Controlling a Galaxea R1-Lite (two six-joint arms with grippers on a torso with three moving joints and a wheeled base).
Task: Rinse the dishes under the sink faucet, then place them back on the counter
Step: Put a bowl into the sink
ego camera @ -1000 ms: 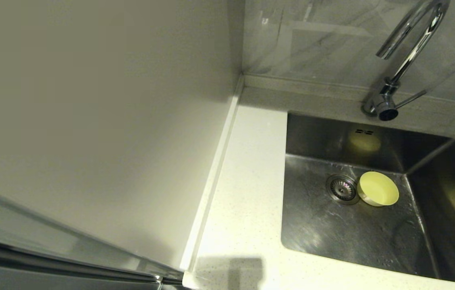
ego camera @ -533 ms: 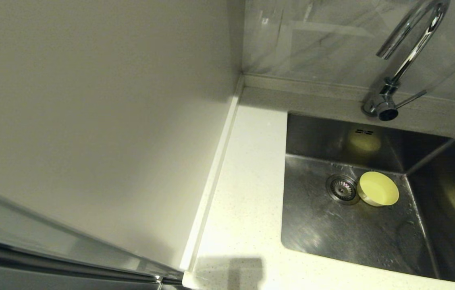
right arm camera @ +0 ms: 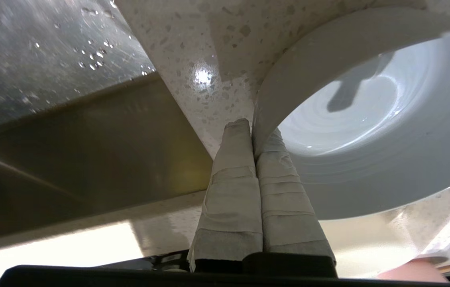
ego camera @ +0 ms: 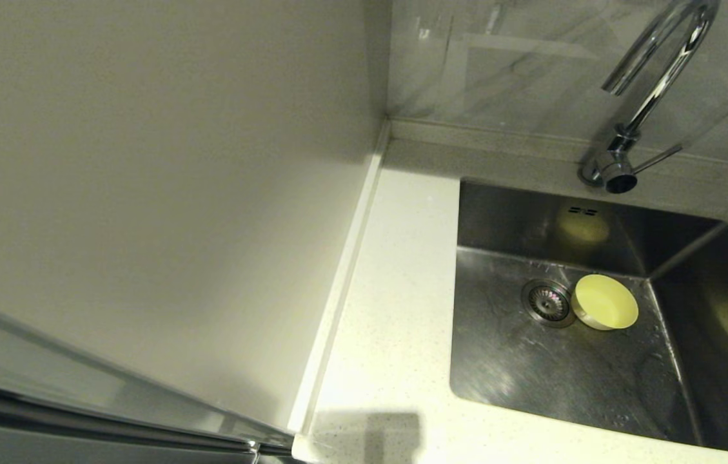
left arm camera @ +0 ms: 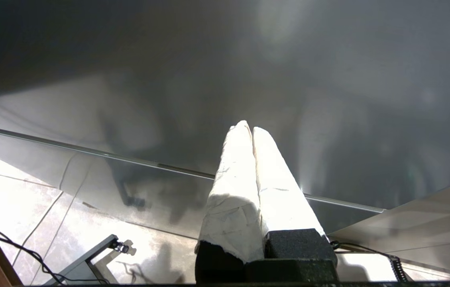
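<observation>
A yellow bowl (ego camera: 605, 301) lies tilted in the sink (ego camera: 531, 380), right beside the drain strainer (ego camera: 547, 301). The chrome faucet (ego camera: 654, 84) arches over the basin's back edge, and no water runs from it. Neither gripper shows in the head view. In the right wrist view my right gripper (right arm camera: 254, 129) is shut on the rim of the white bowl (right arm camera: 368, 115), over the speckled counter (right arm camera: 193, 48) beside the sink's steel wall (right arm camera: 69, 131). My left gripper (left arm camera: 250, 127) is shut on nothing, parked away from the sink. The white bowl is out of the head view.
A strip of counter (ego camera: 396, 290) runs left of the basin, bounded by a raised edge strip (ego camera: 338, 290) and a plain cream wall panel (ego camera: 144, 193). The faucet's side lever (ego camera: 657, 158) points right. Water drops dot the sink floor (right arm camera: 93, 59).
</observation>
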